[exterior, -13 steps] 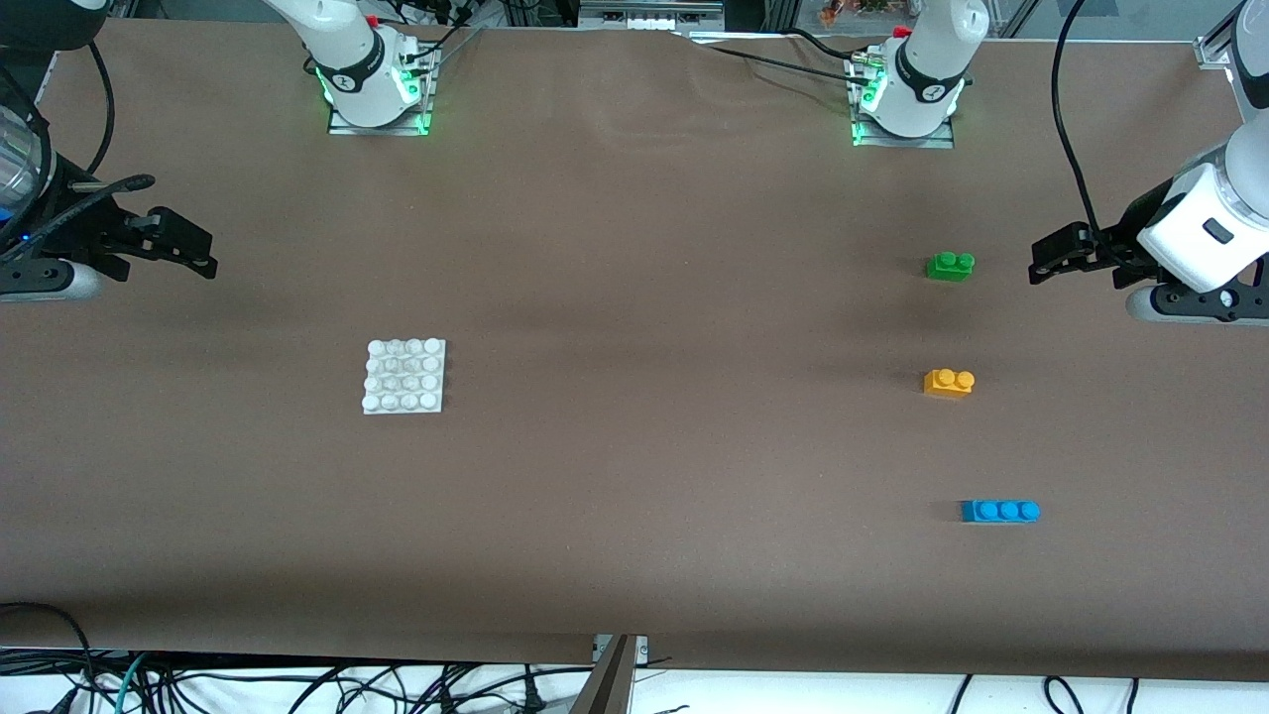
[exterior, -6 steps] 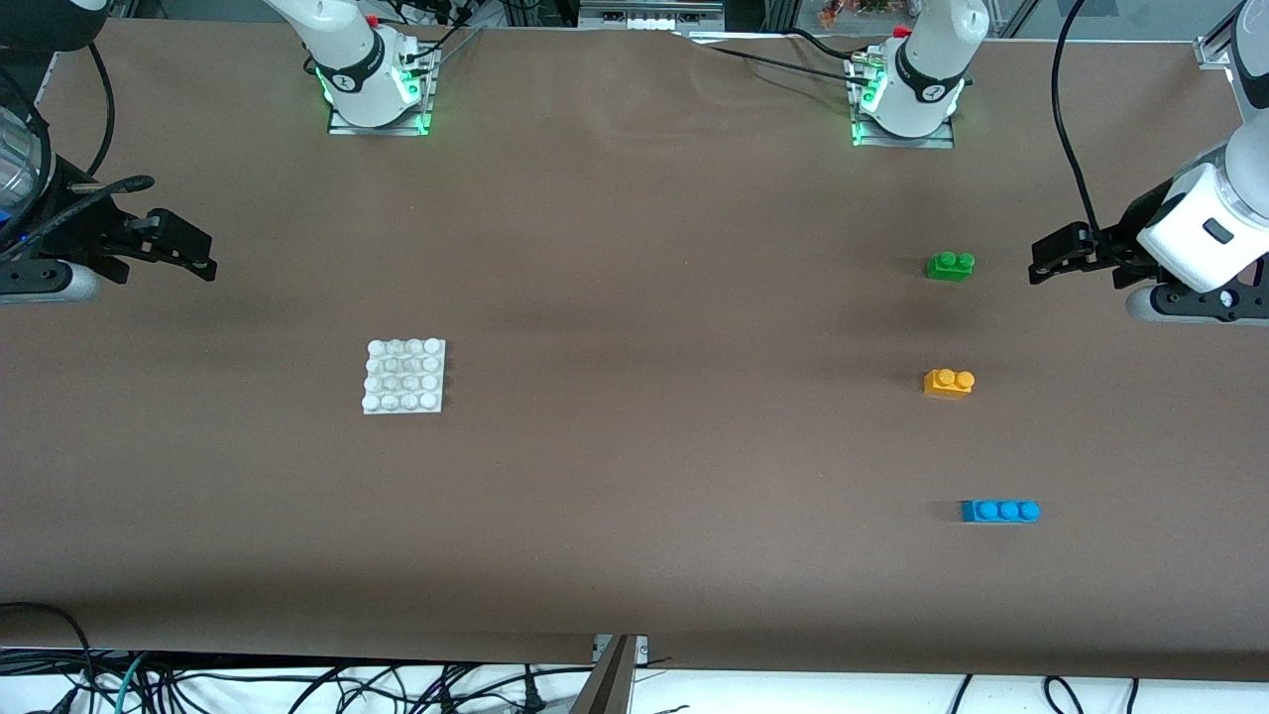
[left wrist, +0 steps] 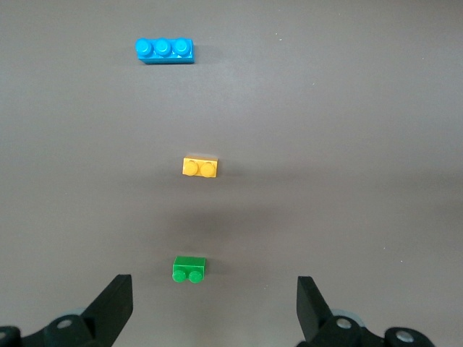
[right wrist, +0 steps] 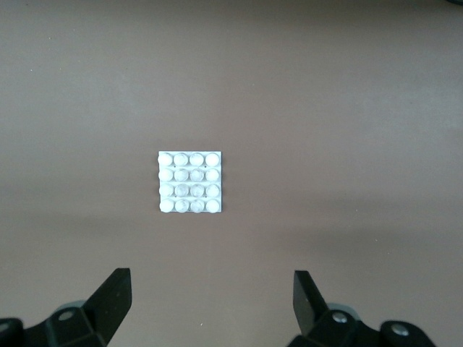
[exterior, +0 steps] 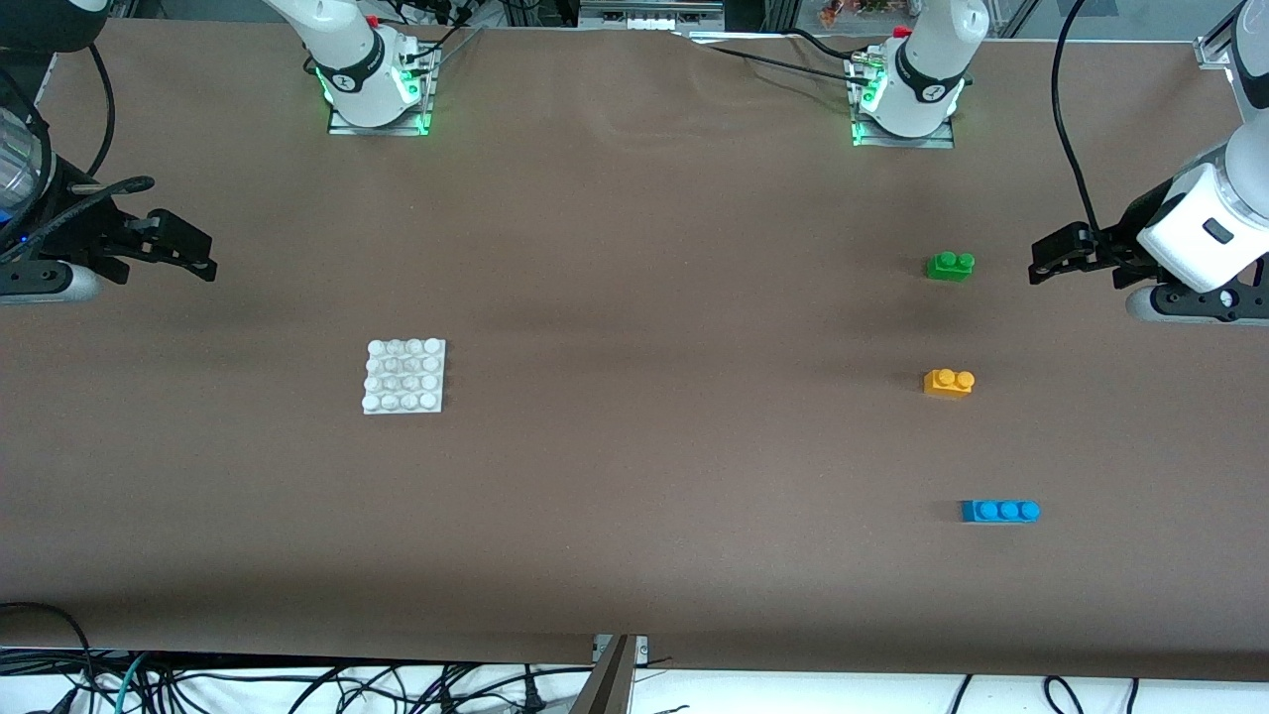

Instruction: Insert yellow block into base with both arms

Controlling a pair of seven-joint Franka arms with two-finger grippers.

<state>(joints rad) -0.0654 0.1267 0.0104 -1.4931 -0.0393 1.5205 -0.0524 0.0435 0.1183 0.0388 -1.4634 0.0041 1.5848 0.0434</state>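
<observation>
Both grippers, left gripper (exterior: 1053, 256) and right gripper (exterior: 188, 250), hover open.

Open table (exterior: 634, 446) surrounds yellow block (exterior: 949, 383), between green brick (exterior: 950, 266) and blue brick (exterior: 999, 511).

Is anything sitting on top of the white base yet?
No. The base shows all sixteen studs bare in the front and right wrist views. The yellow block lies on the table, far toward the left arm's end.
</observation>
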